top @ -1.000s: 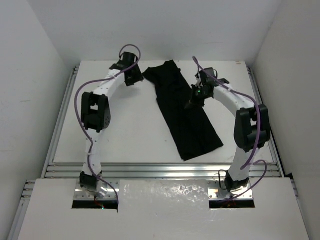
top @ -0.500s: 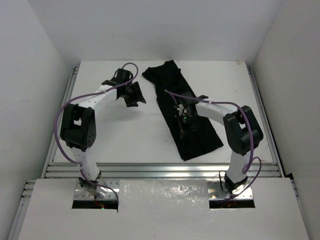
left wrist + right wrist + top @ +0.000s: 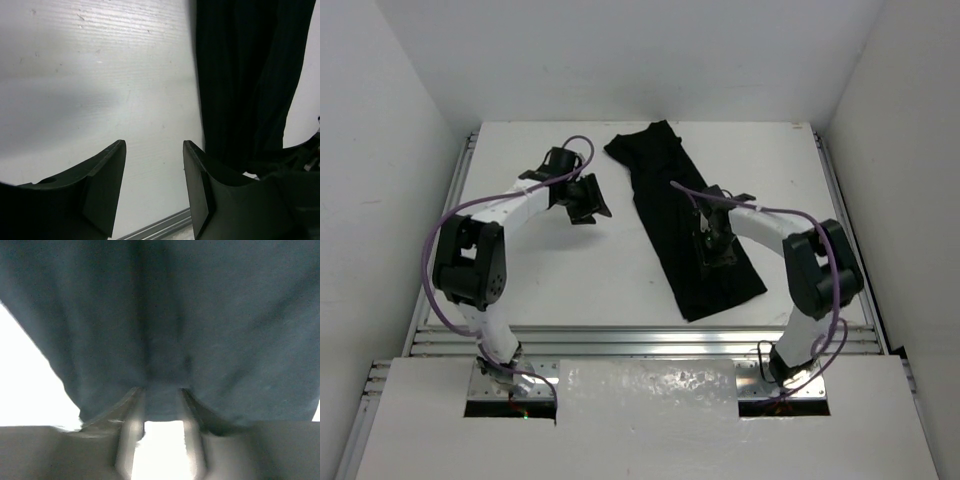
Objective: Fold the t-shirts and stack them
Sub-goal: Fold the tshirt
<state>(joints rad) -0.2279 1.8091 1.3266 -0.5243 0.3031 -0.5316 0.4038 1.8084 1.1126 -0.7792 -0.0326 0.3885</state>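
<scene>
While long and narrow, black t-shirt (image 3: 665, 205) aslant; left fingers (image 3: 107, 195) apart, right fingers (image 3: 129, 430) apart atop it.

No readable text, labels, brand marks, numbers or signs in any of the three views.
</scene>
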